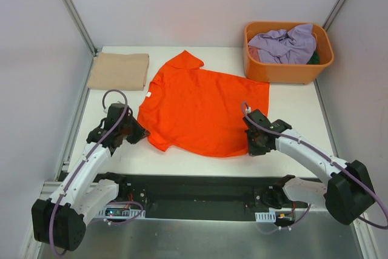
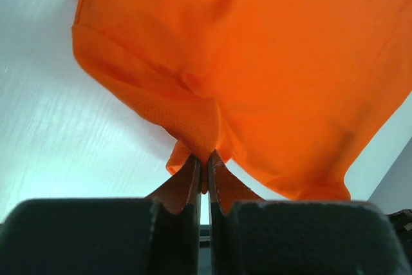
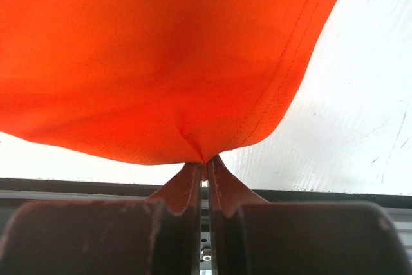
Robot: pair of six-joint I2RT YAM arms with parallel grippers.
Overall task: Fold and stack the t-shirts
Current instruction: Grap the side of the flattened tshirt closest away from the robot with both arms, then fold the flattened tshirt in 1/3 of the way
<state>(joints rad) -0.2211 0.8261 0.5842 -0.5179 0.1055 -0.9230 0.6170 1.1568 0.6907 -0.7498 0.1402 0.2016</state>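
Note:
A bright orange t-shirt point(image 1: 203, 110) lies spread flat mid-table, its neck to the left. My left gripper point(image 1: 141, 133) is shut on the near sleeve of the orange t-shirt point(image 2: 212, 62). My right gripper point(image 1: 250, 145) is shut on the near hem corner of the orange t-shirt point(image 3: 161, 56). A folded tan beige t-shirt point(image 1: 119, 70) lies at the far left. A lavender t-shirt point(image 1: 285, 45) is bunched in the basket, with a sliver of dark green cloth point(image 1: 313, 59) beside it.
The rigid orange plastic basket point(image 1: 285, 72) stands at the far right corner. White walls and metal frame posts enclose the table. A black rail point(image 1: 194, 189) runs along the near edge between the arm bases.

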